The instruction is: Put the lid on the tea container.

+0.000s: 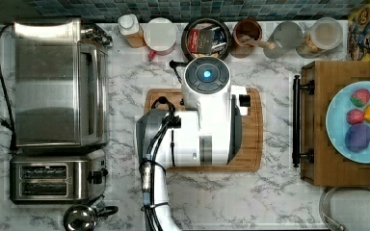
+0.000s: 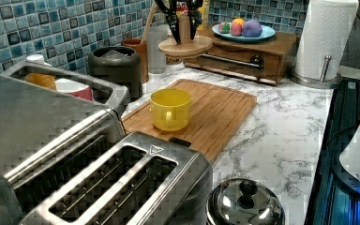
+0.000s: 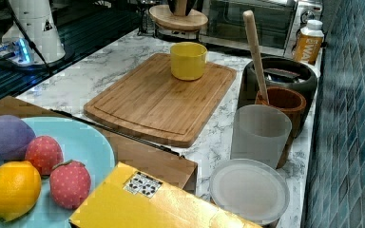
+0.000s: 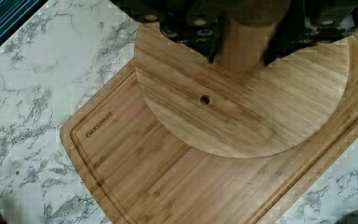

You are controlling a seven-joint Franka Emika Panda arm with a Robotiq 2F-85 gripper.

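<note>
The tea container (image 1: pixel 206 38) is a round black-walled tin, open, with red and dark packets inside, in the back row by the tiled wall. It also appears in the left view (image 2: pixel 117 65) and the right view (image 3: pixel 278 76). My gripper (image 2: pixel 183 26) is shut on the knob of the round wooden lid (image 2: pixel 185 45), which hangs level, high above the counter. In the wrist view the lid (image 4: pixel 242 116) sits over the cutting board (image 4: pixel 144 172), with my gripper (image 4: pixel 244 51) clamped on the knob. The lid is apart from the container.
A yellow mug (image 2: pixel 170 108) stands on the cutting board (image 2: pixel 215 112). Beside the tin are a wooden cup with a spoon (image 1: pixel 247 32), a frosted tumbler (image 3: pixel 260 134) and a white-topped jar (image 1: pixel 160 34). A toaster oven (image 1: pixel 60 82) and a fruit tray (image 1: pixel 347 125) flank the board.
</note>
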